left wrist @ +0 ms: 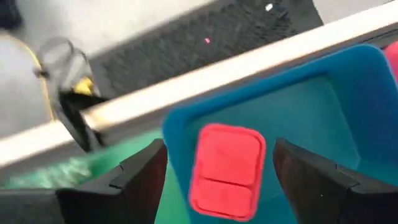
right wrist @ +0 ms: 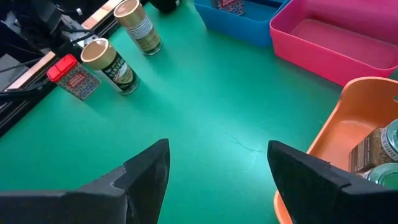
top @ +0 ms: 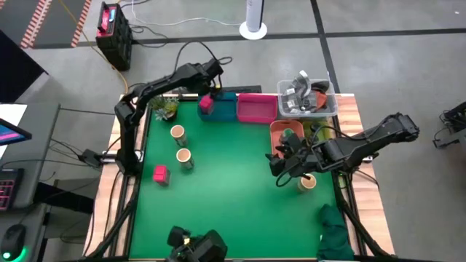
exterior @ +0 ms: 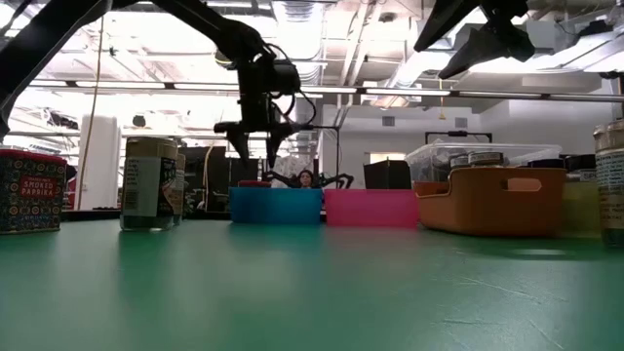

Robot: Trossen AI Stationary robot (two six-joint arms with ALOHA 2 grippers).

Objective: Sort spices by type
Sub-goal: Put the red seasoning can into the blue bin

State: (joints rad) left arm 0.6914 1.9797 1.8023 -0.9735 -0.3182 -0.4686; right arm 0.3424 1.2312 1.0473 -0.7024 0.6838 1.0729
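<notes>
Red tin point(left wrist: 226, 171) sits in the blue bin point(left wrist: 348, 93) between my left hand's point(left wrist: 221, 168) spread fingers; right hand point(right wrist: 217, 168) hangs open over the counter point(right wrist: 205, 112).

Green mat table point(top: 233, 211), wood edging at sides. On it: blue bin point(top: 222, 108) + pink bin point(top: 256, 108) touching, side by side at far edge; orange bin point(top: 280, 135) & clear tub point(top: 309, 104) far right. Two tan-topped jars point(top: 178, 134) point(top: 185, 159) left-centre, near each other. Red tin point(top: 161, 174) just beside the left edge. Another tan-topped jar point(top: 309, 182) right side. Dark green cloth point(top: 336, 231) at the near right corner.
</notes>
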